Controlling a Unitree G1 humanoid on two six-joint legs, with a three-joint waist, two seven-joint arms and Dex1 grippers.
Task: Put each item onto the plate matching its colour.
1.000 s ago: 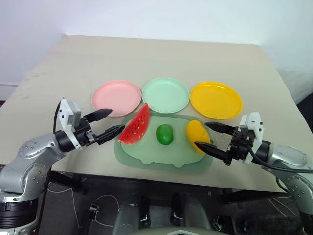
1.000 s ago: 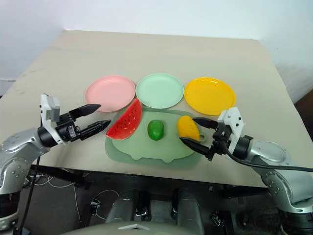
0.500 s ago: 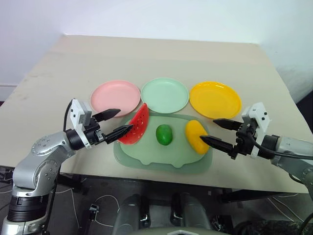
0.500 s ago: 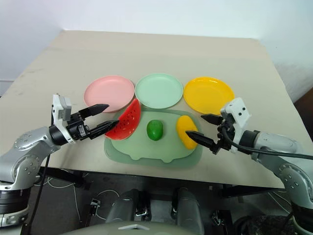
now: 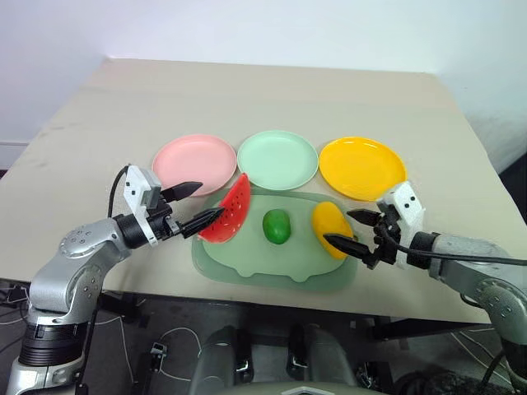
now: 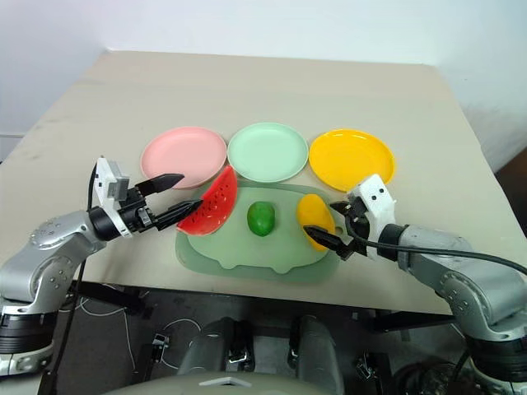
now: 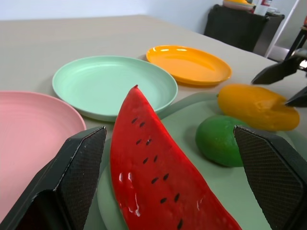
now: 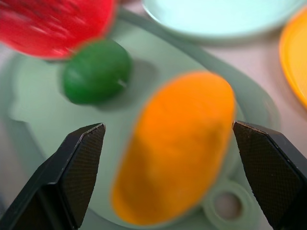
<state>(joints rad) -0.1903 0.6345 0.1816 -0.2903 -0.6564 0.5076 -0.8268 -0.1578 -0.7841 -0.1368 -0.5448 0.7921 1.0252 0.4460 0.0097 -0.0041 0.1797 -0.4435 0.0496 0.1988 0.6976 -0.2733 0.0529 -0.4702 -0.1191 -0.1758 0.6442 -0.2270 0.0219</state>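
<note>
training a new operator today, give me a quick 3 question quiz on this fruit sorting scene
1. True or false: the red watermelon slice toy already lies on the round pink plastic plate.
2. Which toy sits between the open fingers of the right gripper?
A. the small glossy green oval fruit
B. the yellow mango-like fruit
C. the watermelon slice
3. Fill in: all three toys rest on the translucent green rounded ____.

Key
1. False: it is on the tray, at the left gripper, which is open.
2. B
3. tray
</note>
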